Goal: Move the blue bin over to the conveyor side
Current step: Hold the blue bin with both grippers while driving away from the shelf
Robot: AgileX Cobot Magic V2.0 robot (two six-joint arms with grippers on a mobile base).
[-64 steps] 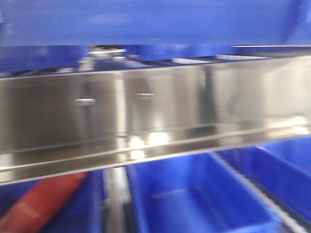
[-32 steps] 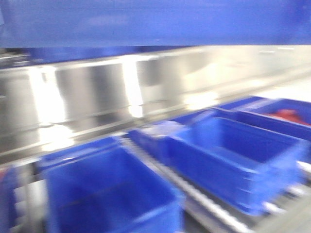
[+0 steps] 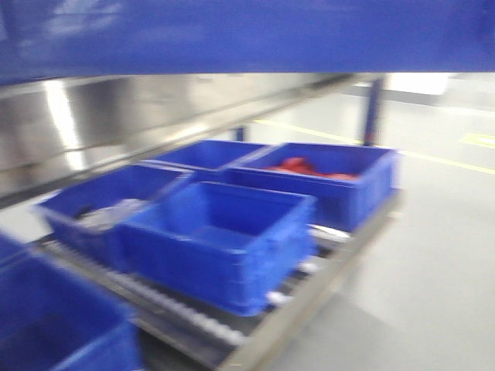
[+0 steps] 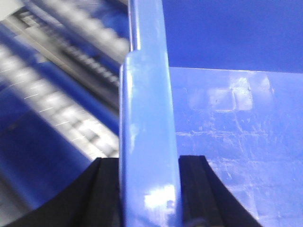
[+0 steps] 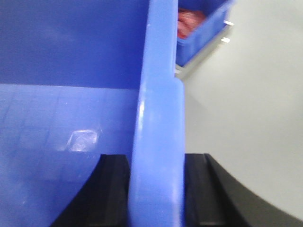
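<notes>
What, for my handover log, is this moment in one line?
left gripper: shut on blue bin rim | right gripper: shut on its rim | conveyor side: visible

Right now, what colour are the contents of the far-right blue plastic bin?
Red contents, clearest in the exterior front-facing view.

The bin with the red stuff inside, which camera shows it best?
The exterior front-facing view: the red-filled bin sits whole on the roller rack, though blurred. The right wrist view catches only its corner, past the rim of the held blue bin. The left wrist view does not show it.
</notes>
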